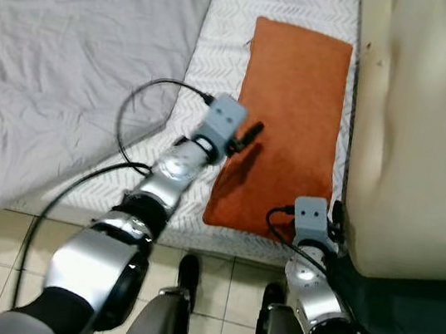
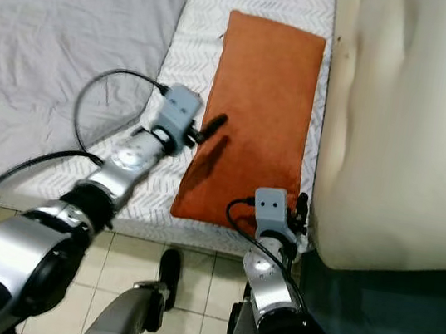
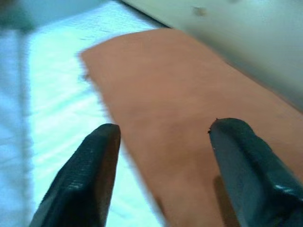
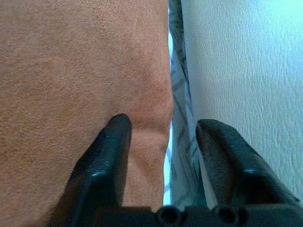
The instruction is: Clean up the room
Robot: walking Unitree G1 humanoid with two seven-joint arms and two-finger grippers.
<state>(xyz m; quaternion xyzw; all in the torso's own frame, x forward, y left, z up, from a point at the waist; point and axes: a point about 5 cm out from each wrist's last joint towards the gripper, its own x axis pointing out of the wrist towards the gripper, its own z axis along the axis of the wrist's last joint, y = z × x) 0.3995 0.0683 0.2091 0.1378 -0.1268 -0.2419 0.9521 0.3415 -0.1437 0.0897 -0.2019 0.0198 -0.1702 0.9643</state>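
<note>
Looking along the left tool [image 3: 163,142], its two black fingers [image 3: 87,179] spread wide apart, nothing between them. Beyond the tips lies an orange cushion [image 3: 184,109], flat and soft-looking, running away on a slant. One finger sits over the cushion's long edge, where orange meets a pale, white patterned bedcover [image 3: 61,109]; the other finger hangs over the orange cloth itself. Neither tip touches the fabric, though the picture is blurred. A small dark thread or tag sticks out at the cushion's far corner [image 3: 85,75]. Past the cushion runs a pale cream surface [image 3: 236,28], close along its far side, with a dim spot on it.
</note>
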